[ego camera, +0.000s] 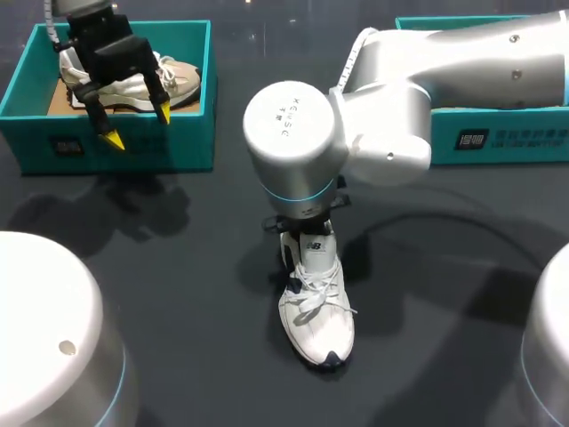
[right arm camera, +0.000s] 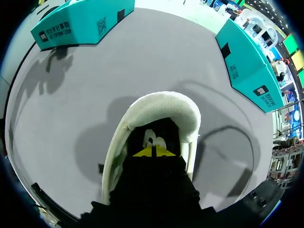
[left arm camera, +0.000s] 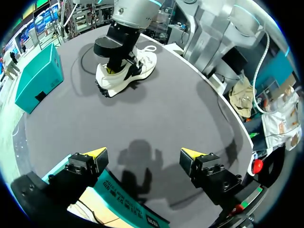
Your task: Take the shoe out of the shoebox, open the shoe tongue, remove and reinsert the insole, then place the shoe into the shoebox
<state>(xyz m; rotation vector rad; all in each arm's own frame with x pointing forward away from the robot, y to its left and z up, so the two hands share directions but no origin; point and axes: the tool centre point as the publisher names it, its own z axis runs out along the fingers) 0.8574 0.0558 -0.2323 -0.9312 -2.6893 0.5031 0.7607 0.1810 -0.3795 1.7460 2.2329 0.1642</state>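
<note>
Fingertips [right arm camera: 142, 153] of the right gripper [right arm camera: 153, 152] meet in a closed pinch deep inside the heel opening of the white shoe [ego camera: 317, 311], their yellow points pressed side by side just above the dark footbed; whether anything is caught between them cannot be made out. The shoe's padded collar curves around the gripper on three sides. The shoe stands upright on its sole on the dark table [ego camera: 178, 267], laces tied in a bow, dark toe cap pointing toward the near edge, heel toward the far side. The right arm [ego camera: 462, 62] comes in from the right and bends down over the middle of the table, its round wrist housing covering the shoe's heel in the head view. The shoe sits outside both boxes, well apart from each: the left shoebox [ego camera: 124, 147], teal, at the far left, and the right shoebox [ego camera: 498, 133], also teal, at the far right. A beige shoe [ego camera: 182, 80] lies inside the left shoebox. The left gripper [ego camera: 138, 125] hangs above that box's front wall, fingers spread wide and holding nothing, yellow tips aimed down toward the table.
</note>
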